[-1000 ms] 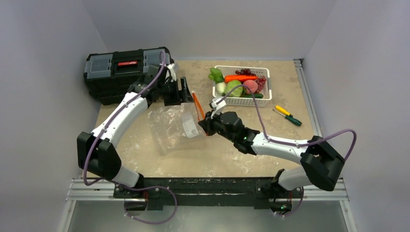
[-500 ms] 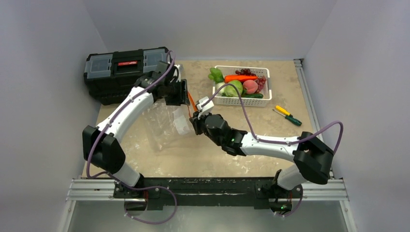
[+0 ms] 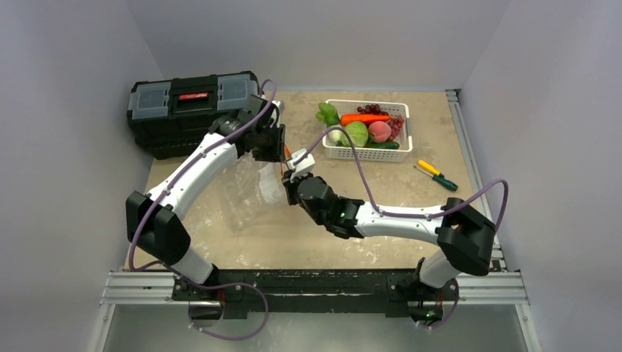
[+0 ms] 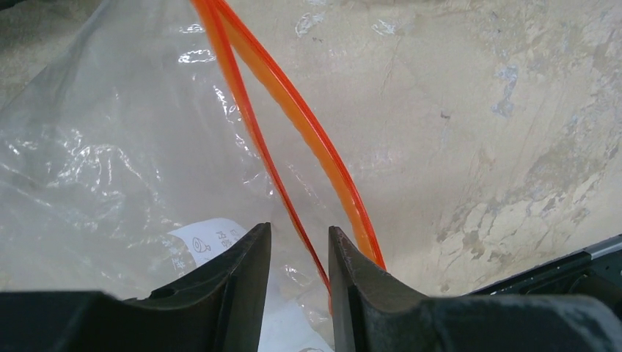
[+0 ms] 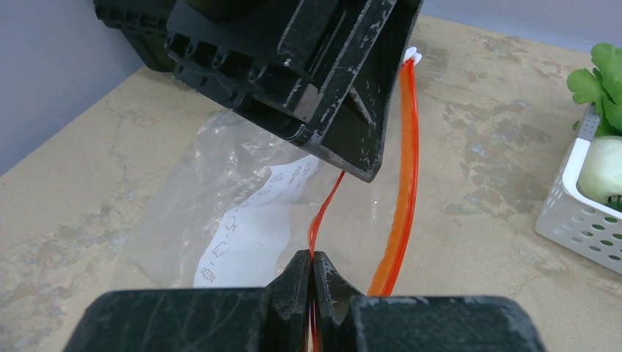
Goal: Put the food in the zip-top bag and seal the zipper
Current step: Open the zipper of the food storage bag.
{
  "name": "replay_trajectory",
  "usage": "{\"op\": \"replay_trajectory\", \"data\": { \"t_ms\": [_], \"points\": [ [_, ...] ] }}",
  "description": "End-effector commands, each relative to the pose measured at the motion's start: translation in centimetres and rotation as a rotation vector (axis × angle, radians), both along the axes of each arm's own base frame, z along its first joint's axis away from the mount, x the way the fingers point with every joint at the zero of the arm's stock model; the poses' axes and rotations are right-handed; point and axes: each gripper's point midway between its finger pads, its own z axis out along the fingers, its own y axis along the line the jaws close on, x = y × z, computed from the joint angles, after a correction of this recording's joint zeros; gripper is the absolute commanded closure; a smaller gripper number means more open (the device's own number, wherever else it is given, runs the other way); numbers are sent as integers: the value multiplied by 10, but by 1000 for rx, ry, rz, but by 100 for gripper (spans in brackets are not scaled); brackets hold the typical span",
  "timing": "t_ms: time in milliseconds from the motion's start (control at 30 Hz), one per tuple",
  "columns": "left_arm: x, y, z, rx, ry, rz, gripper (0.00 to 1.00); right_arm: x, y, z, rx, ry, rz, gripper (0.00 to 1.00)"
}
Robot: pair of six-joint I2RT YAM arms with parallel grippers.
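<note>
**Zip-top bag and its surroundings.** The zip-top bag point(image 3: 246, 205) lies crinkled on the bench point(image 3: 330, 246), left of centre. Its mouth is lifted toward both grippers and its white label point(image 5: 246, 238) faces up.

You see the zipper point(image 5: 402, 198) parted into two orange-red strips. The broad one arcs up to a small white tab point(image 5: 412, 53) at its far end, and a thin one runs beside it.

Your right gripper point(image 5: 312, 258) is pinched fully together on the thin strip, which enters between its fingertips from above. Your left gripper point(image 4: 299, 236) sits just past it, over the same thin strip. Its jaws stand a narrow gap apart, wider than the strip. The strip runs down through that gap close to one finger, and the broad strip passes outside that finger. The two grippers are near each other above the bag's mouth.

The food point(image 3: 367, 128) lies in the white slotted basket point(image 3: 367, 155) at the far right of the bench, well apart from the bag:
- an orange carrot point(image 3: 364, 117) lies across the top;
- purple-red grapes point(image 3: 375, 110) sit behind it;
- a green leafy piece point(image 3: 328, 114) hangs over the left rim;
- a white bulb point(image 3: 335, 135) sits just beside a round green piece point(image 3: 357, 134);
- a pink-red round piece point(image 3: 379, 131) sits to their right.

Right of the basket, on the bare bench, lie a yellow-handled screwdriver point(image 3: 427, 167) and a green-handled screwdriver point(image 3: 444, 183), side by side. A black toolbox point(image 3: 187, 110) with a red latch stands at the far left corner, behind your left arm.
</note>
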Motion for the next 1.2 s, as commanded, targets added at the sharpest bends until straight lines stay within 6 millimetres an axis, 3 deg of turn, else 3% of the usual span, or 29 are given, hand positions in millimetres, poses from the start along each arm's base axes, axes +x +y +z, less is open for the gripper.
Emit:
{"op": "replay_trajectory", "data": {
  "t_ms": [0,267,433,533,600,733,800,967,1067,1167],
  "points": [
    [3,1,18,14,-53,-17,67,7,4,25,12,-66,-98,100],
    [-1,1,26,18,-84,-35,71,5,13,23,18,-28,-142,100],
    [-2,0,26,13,-81,-57,89,4,11,27,45,-32,-147,100],
    [-2,2,29,24,-99,-61,94,1,11,31,58,-29,-137,100],
    [-1,5,31,34,-111,-64,100,-1,8,36,72,-29,-131,90],
    [-2,7,37,37,-136,-71,100,-13,7,42,98,4,-70,46],
    [-3,7,39,29,-150,-67,100,-19,-3,43,103,45,-70,32],
    [-3,7,46,10,-172,-58,100,-24,-28,49,183,155,-151,16],
    [-4,7,48,-3,-181,-48,100,-13,-41,51,271,241,-215,16],
    [-5,7,51,-18,-197,-39,100,1,-38,55,336,306,-214,18]
  ]
}}
